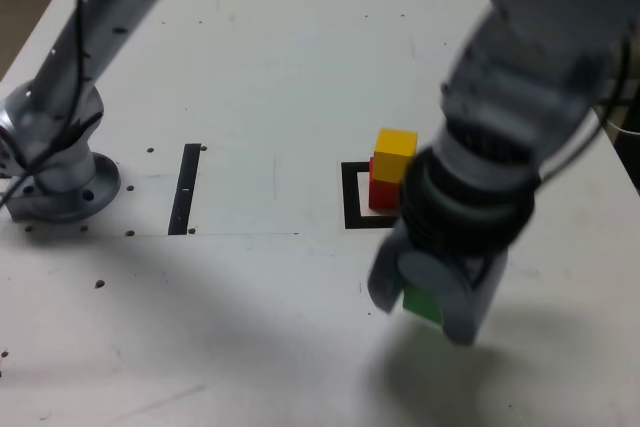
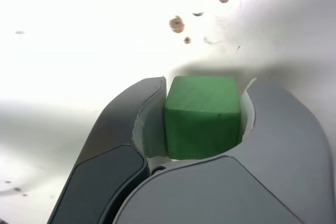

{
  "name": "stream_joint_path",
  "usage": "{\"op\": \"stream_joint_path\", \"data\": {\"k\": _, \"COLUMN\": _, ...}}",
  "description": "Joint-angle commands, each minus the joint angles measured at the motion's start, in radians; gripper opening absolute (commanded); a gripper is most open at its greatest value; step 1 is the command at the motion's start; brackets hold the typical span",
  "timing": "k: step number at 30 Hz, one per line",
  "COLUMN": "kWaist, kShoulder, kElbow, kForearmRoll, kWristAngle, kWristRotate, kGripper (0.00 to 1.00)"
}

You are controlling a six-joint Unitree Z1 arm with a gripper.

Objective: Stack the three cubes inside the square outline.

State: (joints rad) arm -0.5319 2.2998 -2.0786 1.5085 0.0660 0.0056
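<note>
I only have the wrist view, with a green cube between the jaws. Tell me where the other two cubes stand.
Observer: The yellow cube sits on top of the red cube, seen in the exterior view.
Operator: Report whether that stack is inside the square outline.
Observer: It stands on the square outline's area.
Operator: Say where my gripper is relative to it.
Observer: The gripper, shut on the green cube, is nearer the camera than the stack, slightly toward the exterior view's right.
</note>
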Motion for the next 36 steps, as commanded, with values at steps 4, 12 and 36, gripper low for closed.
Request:
{"op": "stream_joint_path", "data": {"k": 4, "kWaist": 0.028, "kShoulder": -0.111, "kElbow": 0.081, "kForearmRoll": 0.017, "kWristAngle": 0.03, "kWristRotate": 0.028, "kGripper": 0.24}}
{"op": "stream_joint_path", "data": {"k": 12, "kWaist": 0.12, "kShoulder": -0.258, "kElbow": 0.184, "kForearmRoll": 0.047, "kWristAngle": 0.062, "kWristRotate": 0.065, "kGripper": 0.24}}
{"op": "stream_joint_path", "data": {"k": 36, "kWaist": 0.383, "kShoulder": -0.291, "kElbow": 0.243, "kForearmRoll": 0.018, "kWristAngle": -0.006, "kWristRotate": 0.094, "kGripper": 0.24}}
